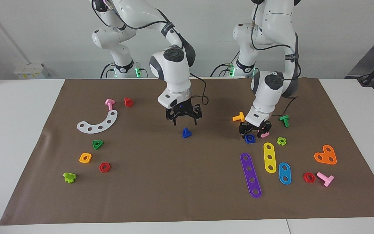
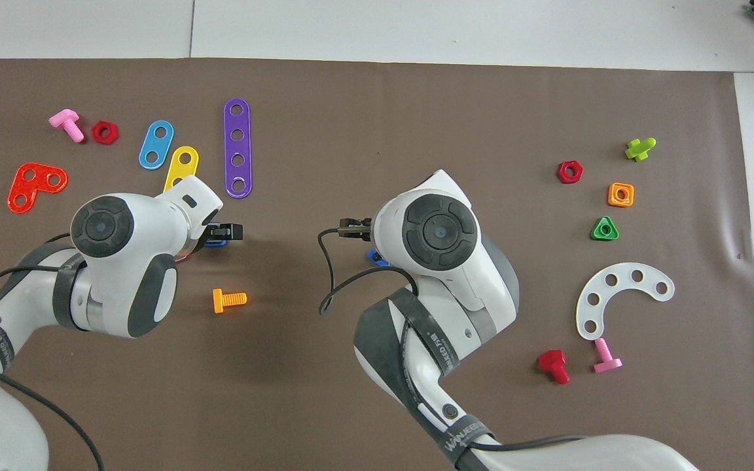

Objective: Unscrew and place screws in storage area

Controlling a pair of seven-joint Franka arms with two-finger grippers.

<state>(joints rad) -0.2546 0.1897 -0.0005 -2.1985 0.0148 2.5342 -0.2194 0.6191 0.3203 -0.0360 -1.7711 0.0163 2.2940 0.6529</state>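
Over the brown mat (image 1: 161, 182), the right pincer (image 1: 183, 119) hangs spread above the blue bolt (image 1: 186, 133); at its 3 o'clock, facing view, the left pincer (image 1: 254, 131) stands spread above the blue nut (image 1: 250, 139).

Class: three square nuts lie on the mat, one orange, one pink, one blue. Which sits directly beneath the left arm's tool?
The blue square nut, right under the left tool. The pink square nut lies beside it; the orange square nut lies toward the right arm's end.

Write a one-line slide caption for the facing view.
Right gripper hovers open over the blue bolt at mid-mat; left gripper hangs just above the blue nut on the mat.
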